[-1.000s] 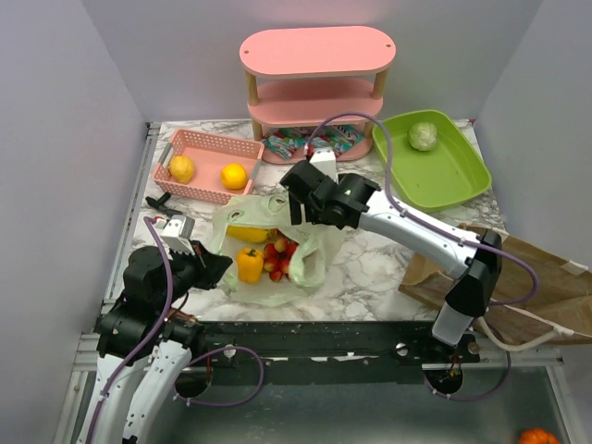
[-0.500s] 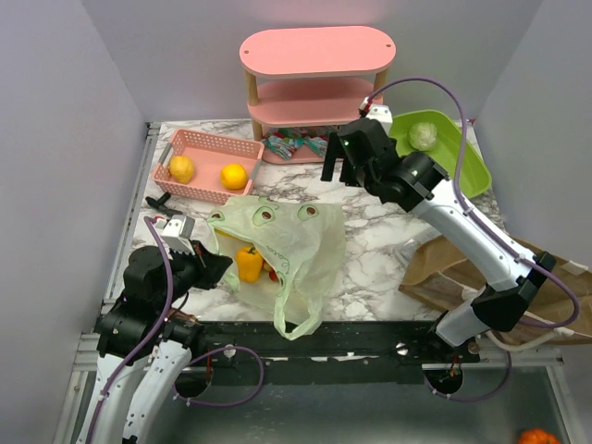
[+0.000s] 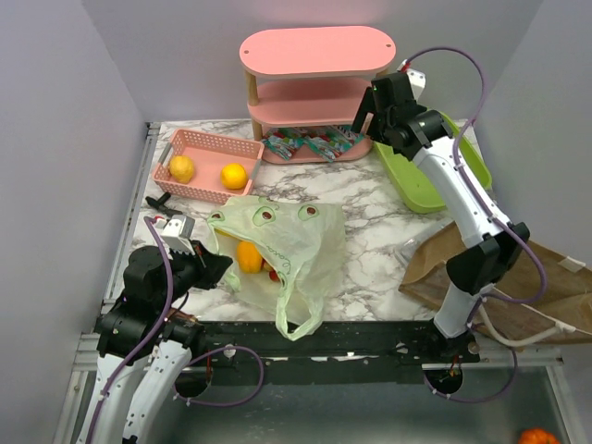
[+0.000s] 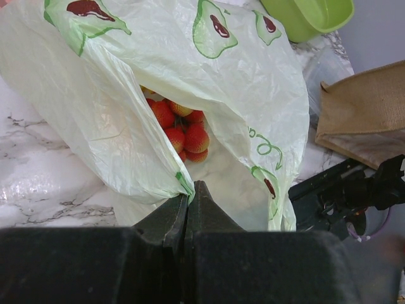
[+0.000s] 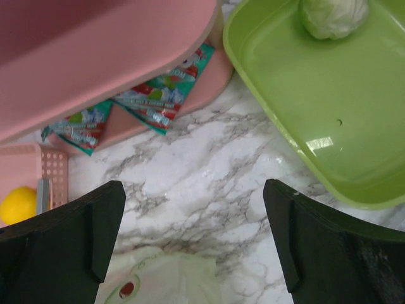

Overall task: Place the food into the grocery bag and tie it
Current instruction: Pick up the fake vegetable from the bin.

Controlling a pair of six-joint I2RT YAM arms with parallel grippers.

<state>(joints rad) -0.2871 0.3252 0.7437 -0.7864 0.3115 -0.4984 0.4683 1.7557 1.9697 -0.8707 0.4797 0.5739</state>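
The pale-green avocado-print grocery bag [image 3: 294,242] lies on the marble, its mouth facing my left arm. My left gripper [image 3: 218,266] is shut on the bag's rim [image 4: 183,187]. Inside are small red fruits [image 4: 183,126] and the orange bell pepper [image 3: 248,255]; the bananas are hidden. My right gripper [image 3: 363,113] is open and empty, high beside the pink shelf. In the right wrist view [image 5: 193,202] it is above bare marble, between the teal-and-red snack packets [image 5: 155,95] under the shelf and the green tray [image 5: 304,107] holding the pale leafy head [image 5: 333,16].
A pink basket [image 3: 215,141] with two yellow-orange fruits stands at the back left. The pink shelf [image 3: 317,51] is at the back centre. A brown woven bag [image 3: 504,277] lies at the right front. A small black tool [image 3: 159,200] lies by the left edge.
My right gripper has left the bag and risen back and right to the shelf and tray. The bag has dropped over part of the food. The left arm has not moved.
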